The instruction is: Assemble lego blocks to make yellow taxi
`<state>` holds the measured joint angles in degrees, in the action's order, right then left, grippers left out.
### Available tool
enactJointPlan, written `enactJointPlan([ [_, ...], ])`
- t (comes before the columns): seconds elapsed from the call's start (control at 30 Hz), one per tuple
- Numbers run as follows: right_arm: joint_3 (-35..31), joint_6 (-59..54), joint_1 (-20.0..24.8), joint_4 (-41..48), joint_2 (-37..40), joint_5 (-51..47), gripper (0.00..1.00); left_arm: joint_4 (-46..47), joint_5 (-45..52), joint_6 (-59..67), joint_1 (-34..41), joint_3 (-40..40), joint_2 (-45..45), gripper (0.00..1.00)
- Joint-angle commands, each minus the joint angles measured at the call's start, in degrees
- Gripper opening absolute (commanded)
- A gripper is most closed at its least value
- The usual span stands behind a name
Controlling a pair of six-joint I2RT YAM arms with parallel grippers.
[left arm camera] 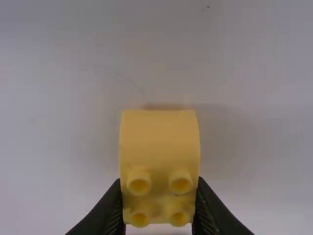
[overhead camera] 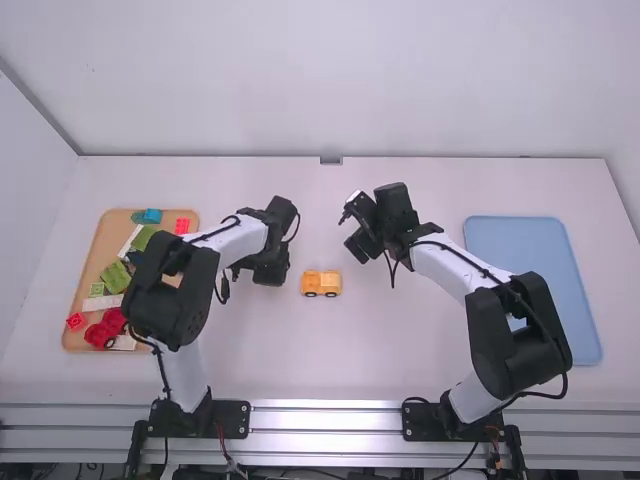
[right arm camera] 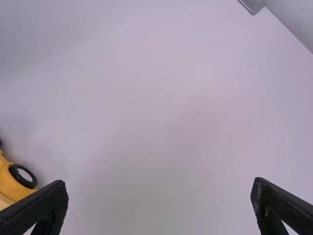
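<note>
In the high view my left gripper is just left of the orange-yellow wheeled car base, which stands mid-table. The left wrist view has my left gripper shut on a yellow block, whose studs face the camera. To the right of the car base, in the high view, is my right gripper, apart from it. Seen in the right wrist view, my right gripper is open with nothing between its fingers, and part of the car base shows beside one finger.
On the left, a wooden tray holds several loose parts: green blocks, red pieces and a teal block. A blue tray lies at the far right, beyond the right arm.
</note>
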<state>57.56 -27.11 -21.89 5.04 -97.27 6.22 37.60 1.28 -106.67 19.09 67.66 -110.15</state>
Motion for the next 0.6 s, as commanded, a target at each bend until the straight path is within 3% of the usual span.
enactJointPlan([
  [0.0, -0.3, 0.3, 0.2, -0.1, 0.5, 0.0, 0.99, 0.4, 1.2, -0.9, 0.0, 0.2, -0.3, 0.15],
  [0.23, -0.3, 0.3, 0.2, -0.1, 0.5, -0.1, 0.99, 0.5, 1.3, -1.1, 0.4, 0.2, -0.3, 0.28],
  [0.33, -0.3, 0.3, 0.2, -0.1, 0.5, 0.0, 0.99, 0.8, 3.0, -1.1, 0.0, 0.2, -0.3, 0.72],
  [0.43, -0.3, 0.3, 0.2, -0.1, 0.5, 0.0, 0.99, 0.7, 3.9, -1.1, 0.3, 0.2, -0.3, 0.85],
  [0.57, -0.3, 0.3, 0.2, -0.1, 0.5, -0.1, 0.99, 0.3, 3.8, -1.1, -0.4, 0.2, -0.3, 0.94],
])
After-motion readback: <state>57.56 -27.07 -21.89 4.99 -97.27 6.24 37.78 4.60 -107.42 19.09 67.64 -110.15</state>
